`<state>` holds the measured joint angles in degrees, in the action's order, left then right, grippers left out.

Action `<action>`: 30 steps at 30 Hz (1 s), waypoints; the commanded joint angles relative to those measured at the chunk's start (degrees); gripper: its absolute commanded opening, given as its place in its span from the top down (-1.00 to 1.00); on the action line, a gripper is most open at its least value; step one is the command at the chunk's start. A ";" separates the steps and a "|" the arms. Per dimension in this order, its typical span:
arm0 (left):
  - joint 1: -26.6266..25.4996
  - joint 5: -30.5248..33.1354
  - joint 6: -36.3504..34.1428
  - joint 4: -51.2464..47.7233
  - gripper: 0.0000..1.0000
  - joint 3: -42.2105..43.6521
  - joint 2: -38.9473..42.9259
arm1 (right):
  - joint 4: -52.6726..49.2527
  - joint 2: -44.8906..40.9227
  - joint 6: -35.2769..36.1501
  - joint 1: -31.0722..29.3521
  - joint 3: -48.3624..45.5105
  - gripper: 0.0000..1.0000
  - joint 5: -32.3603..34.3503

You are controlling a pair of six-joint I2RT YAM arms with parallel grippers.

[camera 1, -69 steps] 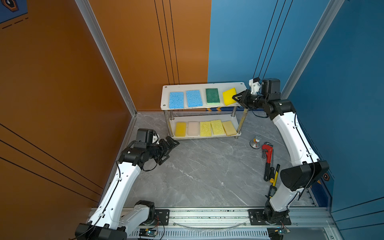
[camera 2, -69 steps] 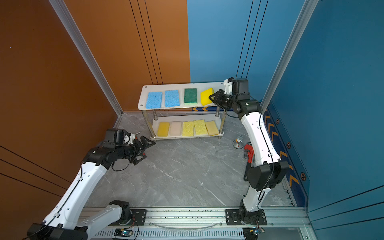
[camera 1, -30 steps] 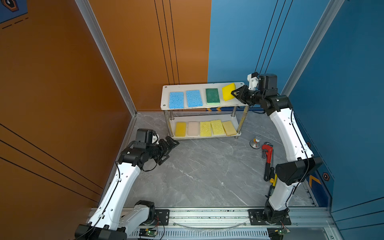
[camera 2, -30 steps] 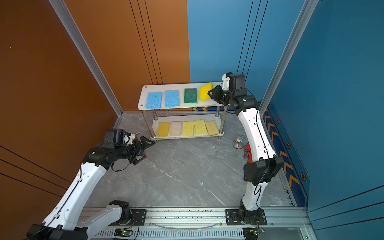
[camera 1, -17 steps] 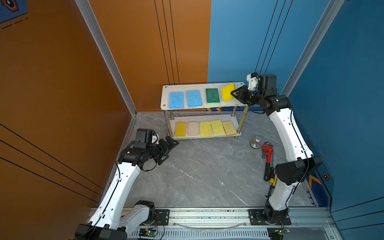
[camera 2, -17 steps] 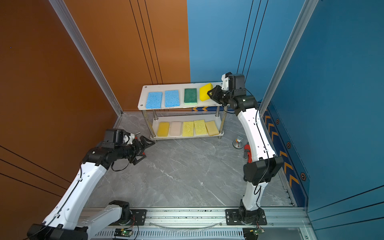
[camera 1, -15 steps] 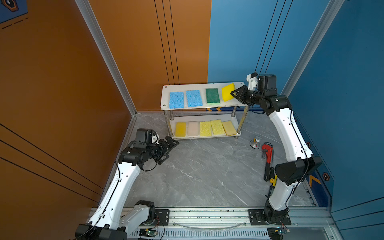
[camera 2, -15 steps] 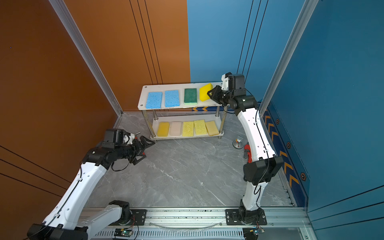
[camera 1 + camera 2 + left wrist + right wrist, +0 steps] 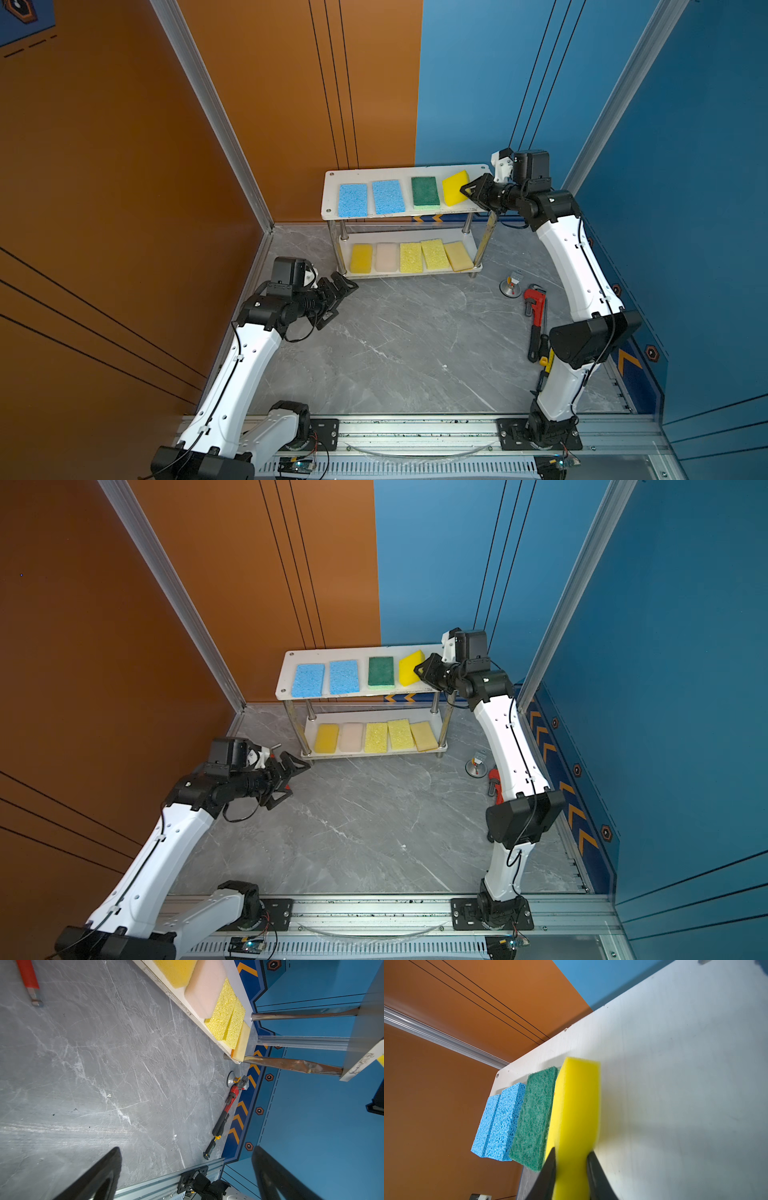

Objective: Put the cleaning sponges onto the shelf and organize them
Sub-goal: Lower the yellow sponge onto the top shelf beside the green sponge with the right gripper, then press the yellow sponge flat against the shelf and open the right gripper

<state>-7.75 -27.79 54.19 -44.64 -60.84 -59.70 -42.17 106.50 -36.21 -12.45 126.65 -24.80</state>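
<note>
right gripper (image 9: 465, 192) jaws pinching smooth bright yellow foam sponge (image 9: 454, 187), tilted at right end of shelf (image 9: 415, 172) top board, just beside fibrous dark green sponge (image 9: 424, 192). Two porous blue sponges (image 9: 353, 200) lie flat further left. Lower board: row of five sponges (image 9: 410, 257), bright yellow, cream-pink, two pale porous, tan. left gripper (image 9: 338, 302) jaws spread, empty, above grey marbled tabletop (image 9: 395, 340).
</note>
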 commanded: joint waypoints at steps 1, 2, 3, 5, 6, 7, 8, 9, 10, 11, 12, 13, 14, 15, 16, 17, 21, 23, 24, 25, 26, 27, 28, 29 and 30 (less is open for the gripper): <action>0.67 -1.66 -1.20 -1.09 -0.96 0.46 -0.02 | -1.77 0.46 0.59 -0.37 1.16 0.51 -0.51; 0.63 -1.66 -1.21 -1.10 -0.96 0.46 -0.02 | -1.79 0.45 0.52 -0.34 1.14 0.48 -0.60; 0.62 -1.67 -1.22 -1.09 -0.96 0.46 -0.02 | -1.77 0.38 0.53 -0.32 1.14 0.46 -0.69; 0.63 -1.65 -1.20 -1.13 -0.96 0.46 0.02 | -1.82 0.26 0.54 -0.30 0.99 0.37 -0.78; 0.63 -1.73 -1.25 -1.07 -0.96 0.50 0.00 | -1.80 0.21 0.53 -0.23 0.90 0.34 -0.71; 0.64 -1.78 -1.20 -1.08 -0.96 0.55 0.13 | -1.79 0.18 0.54 -0.27 0.88 0.33 -0.74; 0.63 -1.75 -1.20 -1.14 -0.96 0.55 0.13 | -1.79 0.04 0.54 -0.16 0.75 0.31 -0.77; 0.63 -1.74 -1.19 -1.07 -0.96 0.55 0.20 | -1.82 0.04 0.57 -0.21 0.66 0.31 -0.78; 0.65 -1.79 -1.15 -1.11 -0.96 0.55 0.18 | -1.77 0.00 0.52 -0.13 0.57 0.30 -0.73; 0.64 -1.80 -1.20 -1.13 -0.96 0.55 0.19 | -1.78 -0.06 0.56 -0.17 0.53 0.27 -0.69; 0.63 -1.76 -1.20 -1.09 -0.96 0.55 0.24 | -1.82 -0.08 0.60 -0.14 0.44 0.25 -0.66; 0.65 -1.76 -1.23 -1.14 -0.96 0.63 0.20 | -1.82 -0.15 0.61 -0.19 0.44 0.24 -0.69; 0.64 -1.74 -1.20 -1.11 -0.96 0.63 0.21 | -1.82 -0.28 0.61 -0.14 0.44 0.23 -0.61; 0.65 -1.75 -1.20 -1.13 -0.96 0.63 0.20 | -1.79 -0.24 0.61 -0.20 0.37 0.21 -0.61; 0.63 -1.74 -1.17 -1.10 -0.96 0.63 0.23 | -1.79 -0.33 0.68 -0.16 0.35 0.19 -0.52; 0.68 -1.76 -1.19 -1.08 -0.96 0.63 0.20 | -1.82 -0.48 0.71 -0.14 0.27 0.17 -0.52; 0.65 -1.75 -1.20 -1.11 -0.96 0.63 0.29 | -1.84 -0.79 0.88 -0.11 -0.15 0.09 -0.34; 0.64 -1.74 -1.19 -1.15 -0.96 0.63 0.24 | -1.78 -0.95 0.90 -0.03 -0.35 0.05 -0.30; 0.67 -1.83 -1.20 -1.10 -0.96 0.63 0.29 | -1.83 -1.05 0.98 0.01 -0.43 0.04 -0.25; 0.61 -1.88 -1.12 -1.13 -0.96 0.63 0.33 | -1.74 -1.12 0.96 0.00 -0.52 0.02 -0.19; 0.63 -1.83 -1.11 -1.12 -0.96 0.63 0.38 | -1.77 -1.12 0.98 0.04 -0.61 0.02 -0.17; 0.63 -1.88 -1.15 -1.13 -0.96 0.63 0.38 | -1.78 -1.20 1.04 -0.01 -0.61 0.01 -0.16; 0.64 -1.83 -1.11 -1.07 -0.96 0.71 0.44 | -1.73 -1.27 1.05 -0.02 -0.70 0.01 -0.16; 0.67 -1.85 -1.14 -1.10 -0.96 0.72 0.49 | -1.77 -1.30 1.05 0.02 -0.78 0.01 -0.16; 0.62 -1.83 -1.11 -1.07 -0.96 0.72 0.47 | -1.79 -1.37 1.09 0.04 -0.79 0.01 -0.16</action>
<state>-7.75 -28.21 54.19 -44.64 -60.84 -59.70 -42.96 106.52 -36.14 -12.45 126.48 -25.21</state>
